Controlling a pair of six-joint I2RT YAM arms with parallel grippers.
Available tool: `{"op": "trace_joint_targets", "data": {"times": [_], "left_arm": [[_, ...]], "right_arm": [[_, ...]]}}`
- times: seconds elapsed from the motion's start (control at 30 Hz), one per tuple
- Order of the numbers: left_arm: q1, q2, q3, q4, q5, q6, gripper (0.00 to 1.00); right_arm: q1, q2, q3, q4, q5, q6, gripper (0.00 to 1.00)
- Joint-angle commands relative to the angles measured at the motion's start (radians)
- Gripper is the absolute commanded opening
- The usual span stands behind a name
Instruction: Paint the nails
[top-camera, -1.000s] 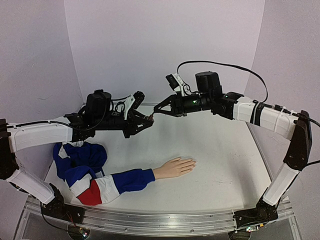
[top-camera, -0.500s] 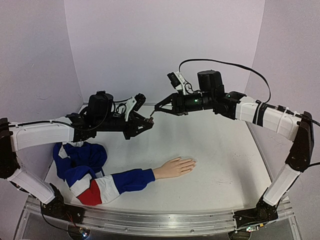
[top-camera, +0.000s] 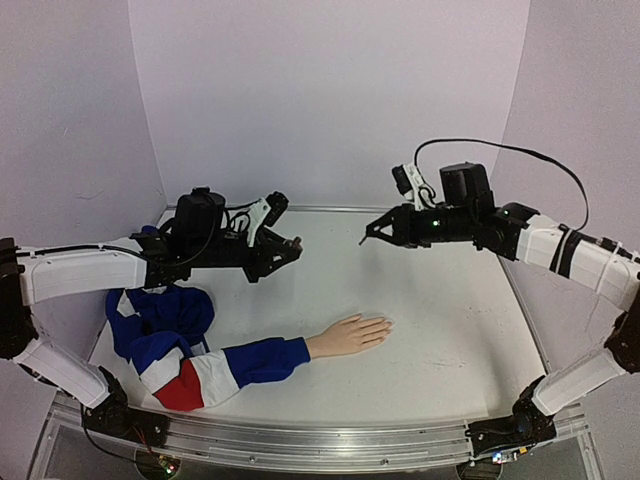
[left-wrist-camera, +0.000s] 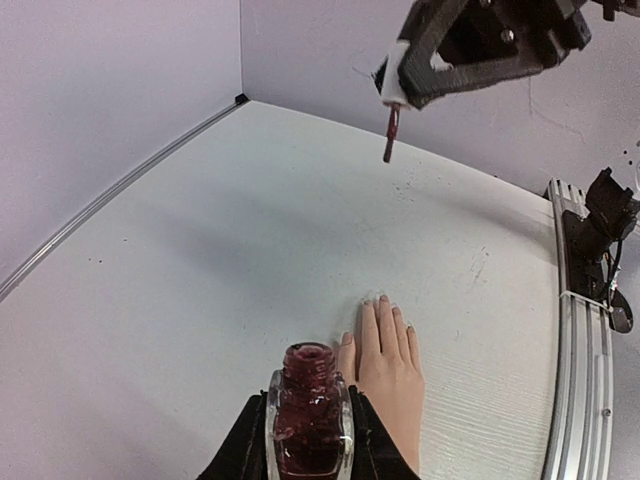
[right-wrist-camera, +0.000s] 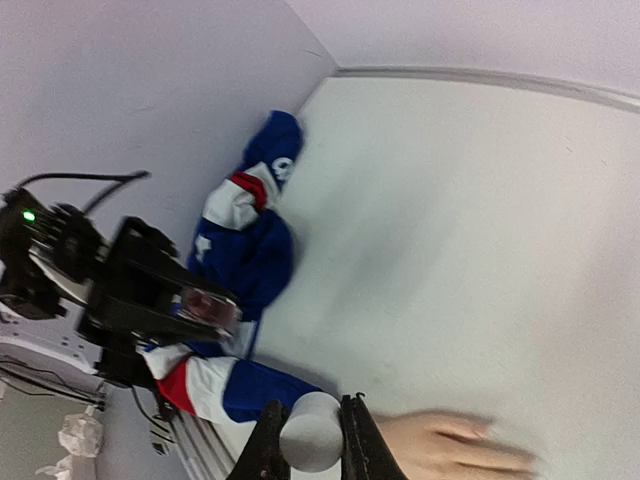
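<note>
Above the table (top-camera: 450, 320), the right gripper (top-camera: 378, 230) has drawn well clear of the left gripper (top-camera: 288, 245) it met a moment ago; it pinches the pale cap (right-wrist-camera: 311, 432), and the dark-red brush (left-wrist-camera: 390, 135) hangs free, so the dip looks done. Left's jaws clamp the open polish bottle (left-wrist-camera: 308, 410); below, near the table's middle, the mannequin hand (top-camera: 350, 333) lies palm down beyond its sleeve (top-camera: 230, 365), nails (left-wrist-camera: 382, 299) seemingly bare; the brush must next come down to them.
</note>
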Motion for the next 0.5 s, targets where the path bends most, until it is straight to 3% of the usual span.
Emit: {"op": "trace_joint_targets", "data": {"times": [0.0,0.17,0.3,0.47], "left_arm": [[-0.003,-0.071,0.011,0.039,-0.044,-0.011,0.0],[-0.007,-0.063,0.034,0.045,-0.05,-0.041,0.0],[-0.016,-0.043,0.058,0.055,-0.048,-0.064,0.0],[-0.026,-0.018,0.084,0.065,-0.055,-0.084,0.0]], "right_arm": [[0.004,-0.09,-0.159,-0.136,0.192,-0.061,0.0],[0.004,-0.156,-0.356,-0.073,0.287,-0.038,0.0],[0.004,-0.184,-0.499,0.084,0.316,-0.01,0.0],[0.002,-0.2,-0.592,0.205,0.427,0.019,0.0]]}}
